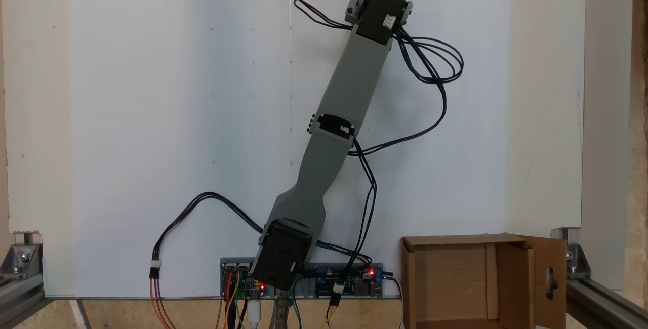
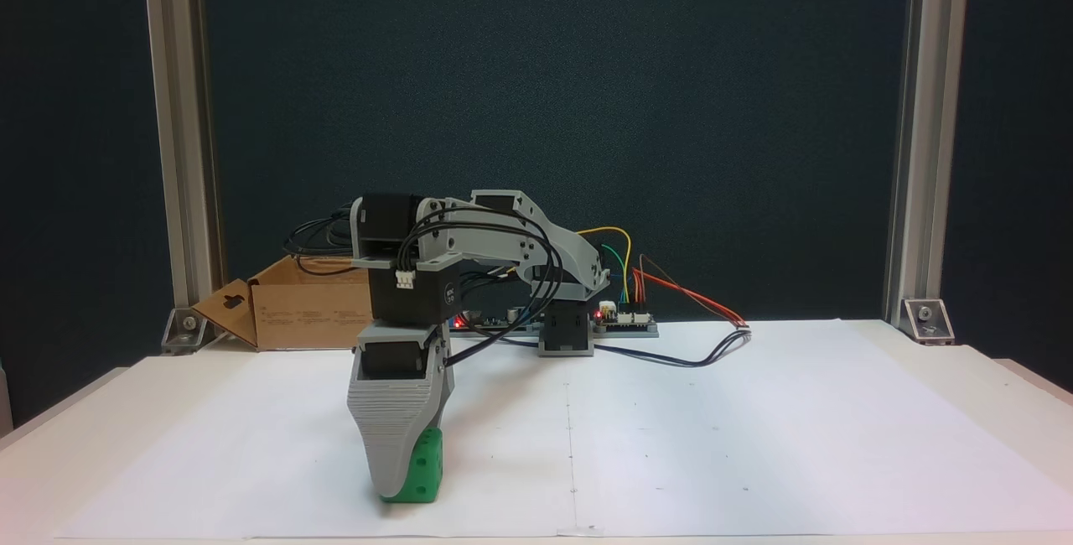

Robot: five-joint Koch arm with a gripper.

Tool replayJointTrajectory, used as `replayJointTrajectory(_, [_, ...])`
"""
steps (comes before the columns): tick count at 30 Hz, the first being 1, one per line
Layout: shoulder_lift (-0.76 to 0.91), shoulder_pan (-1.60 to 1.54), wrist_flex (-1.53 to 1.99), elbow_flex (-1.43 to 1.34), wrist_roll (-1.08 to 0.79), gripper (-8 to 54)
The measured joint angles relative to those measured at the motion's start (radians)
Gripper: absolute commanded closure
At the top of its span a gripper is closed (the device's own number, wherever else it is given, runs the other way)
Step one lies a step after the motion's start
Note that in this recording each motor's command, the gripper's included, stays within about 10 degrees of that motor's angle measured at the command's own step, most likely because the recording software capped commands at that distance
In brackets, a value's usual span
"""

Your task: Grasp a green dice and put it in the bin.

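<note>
The green dice (image 2: 424,464) rests on the white paper at the near left in a fixed view. My gripper (image 2: 396,488) points straight down on it. Its broad grey jaw stands in front of the dice and covers the dice's left part, with the tip at table level. The other jaw lies behind, hidden, so I cannot tell whether the grip is closed. In the top-down fixed view the outstretched arm (image 1: 354,81) hides both dice and gripper under the wrist motor. The bin, a brown cardboard box (image 1: 514,278) with open flaps, stands beside the arm's base (image 2: 310,310).
A control board (image 1: 349,281) with lit red LEDs and coloured wires sits at the arm's base. Black cables (image 1: 435,66) loop off the arm. Aluminium frame posts (image 2: 180,151) stand at the table's back corners. White paper (image 1: 177,116) covers the table.
</note>
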State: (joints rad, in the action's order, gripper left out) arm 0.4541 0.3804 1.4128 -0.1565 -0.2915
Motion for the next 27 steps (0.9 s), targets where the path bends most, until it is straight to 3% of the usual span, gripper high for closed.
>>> replayJointTrajectory(22, [-0.006,-0.008,-0.04,0.002,0.0,4.3])
replayJointTrajectory(27, [-0.006,-0.008,-0.04,0.0,0.0,6.8])
